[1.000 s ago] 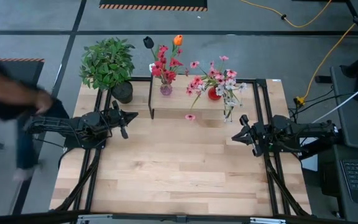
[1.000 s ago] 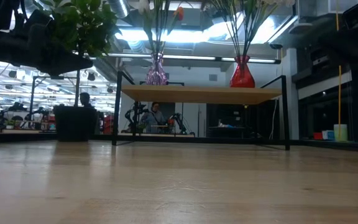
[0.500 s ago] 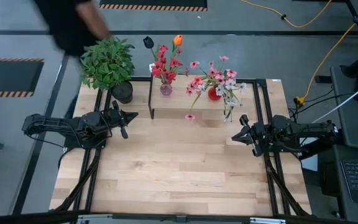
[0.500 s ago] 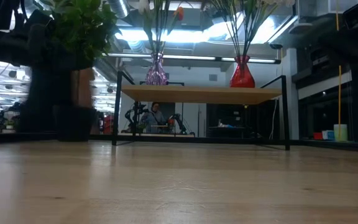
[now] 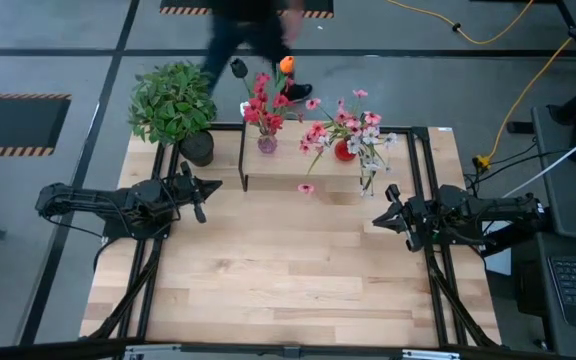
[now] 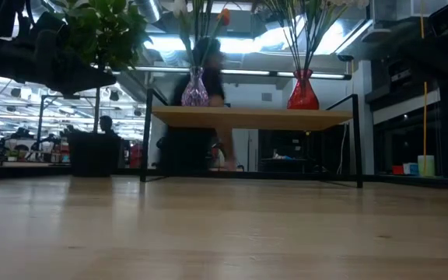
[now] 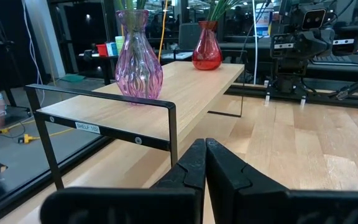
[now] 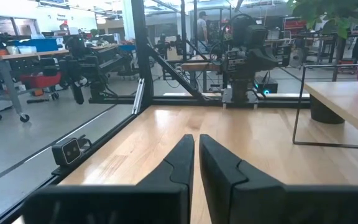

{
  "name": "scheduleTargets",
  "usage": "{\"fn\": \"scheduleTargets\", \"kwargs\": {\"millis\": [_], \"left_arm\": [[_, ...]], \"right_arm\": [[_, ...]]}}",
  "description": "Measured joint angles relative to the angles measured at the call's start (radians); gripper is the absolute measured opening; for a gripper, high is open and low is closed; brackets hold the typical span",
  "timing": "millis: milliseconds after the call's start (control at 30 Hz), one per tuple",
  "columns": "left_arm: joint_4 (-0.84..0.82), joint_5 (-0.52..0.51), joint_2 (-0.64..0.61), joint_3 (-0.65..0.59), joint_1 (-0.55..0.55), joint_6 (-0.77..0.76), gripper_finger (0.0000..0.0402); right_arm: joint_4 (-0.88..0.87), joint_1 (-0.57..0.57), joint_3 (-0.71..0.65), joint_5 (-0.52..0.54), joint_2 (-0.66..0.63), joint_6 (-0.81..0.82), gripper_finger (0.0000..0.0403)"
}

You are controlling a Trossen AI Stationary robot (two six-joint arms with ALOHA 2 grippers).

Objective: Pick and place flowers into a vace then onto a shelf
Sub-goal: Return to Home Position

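The table (image 5: 288, 290) spreads under both sets of fingers, w/ bare wood between the two tips. A person (image 5: 253, 30) crosses the floor beyond the far edge, well past all fingers. They're only a blur, cropped at the top of the high view. In the low view that dark shape hides the room behind the shelf (image 5: 283, 172) & partly overlaps the purple vase (image 5: 267, 144).

The shelf lies ahead of the L gripper (image 5: 214, 185), its black corner leg just beyond the tips. The L fingers are pressed together on nothing. The R gripper (image 5: 378, 221) faces it across the table, fingers drawn in to a thin slit, nothing held. The shelf's other end is off to one side of those tips.

The potted plant (image 5: 173, 100) stands behind the L fingers' line, beside the shelf.

The purple vase & red vase (image 5: 344, 152) stand upright on the shelf, apart. The flowers (image 5: 266, 105) sit in both. We see only stems in the L wrist view, blooms cut off.

One pink bloom (image 5: 306, 188) is at the shelf's front edge. We can't tell if it's lying there or hanging.
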Motion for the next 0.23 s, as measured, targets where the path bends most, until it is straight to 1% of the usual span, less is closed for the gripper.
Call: {"fn": "scheduleTargets", "kwargs": {"millis": [233], "left_arm": [[0.000,0.000,0.000,0.000,0.000,0.000,0.0006]], "right_arm": [[0.000,0.000,0.000,0.000,0.000,0.000,0.0029]]}}
